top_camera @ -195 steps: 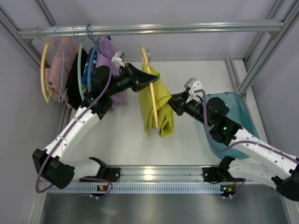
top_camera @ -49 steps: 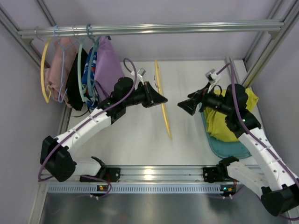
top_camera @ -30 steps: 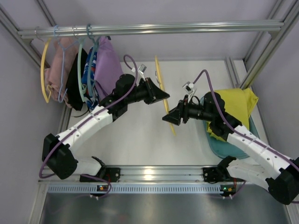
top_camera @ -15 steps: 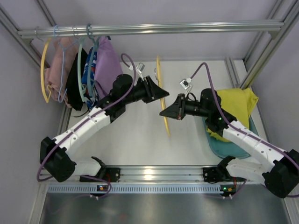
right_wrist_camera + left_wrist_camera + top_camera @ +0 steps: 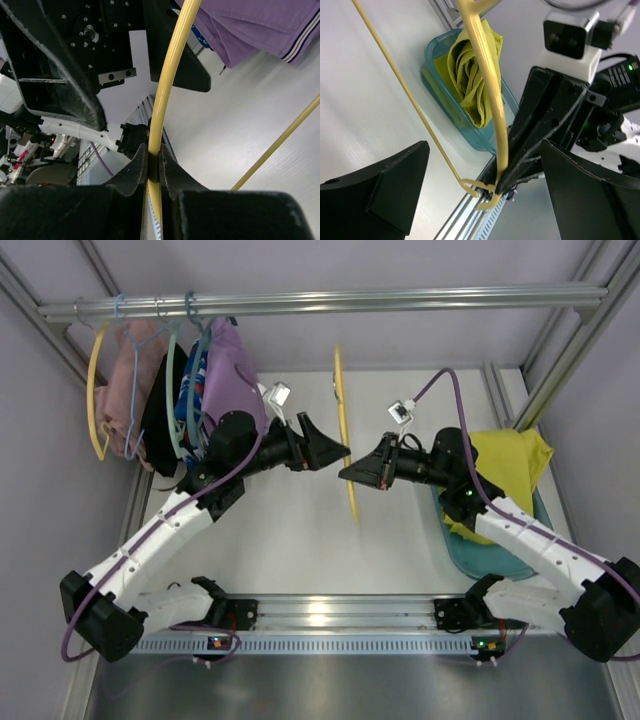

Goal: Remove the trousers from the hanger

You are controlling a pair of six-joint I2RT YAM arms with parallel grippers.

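Note:
The yellow hanger [image 5: 343, 410] hangs bare in mid-air at the centre, nearly edge-on in the top view. My right gripper [image 5: 346, 473] is shut on the hanger's arm [image 5: 172, 65], pinching it between both fingers [image 5: 154, 165]. My left gripper [image 5: 334, 454] faces it from the left, open, its jaws wide on either side of the hanger [image 5: 490, 85] without touching it [image 5: 487, 192]. The yellow-green trousers [image 5: 505, 465] lie crumpled in the teal bin [image 5: 480, 560] at the right, off the hanger; the left wrist view shows them there too [image 5: 470, 75].
A metal rail [image 5: 320, 302] crosses the back. At its left end hang a purple garment [image 5: 232, 370], a pink garment [image 5: 135, 375], teal hangers [image 5: 176, 390] and another yellow hanger [image 5: 95, 390]. Frame posts rise at both sides.
The trousers have gone from the hanger into the bin. Over the last second my right gripper shut on the hanger; my left gripper opened, released it and drew back left.

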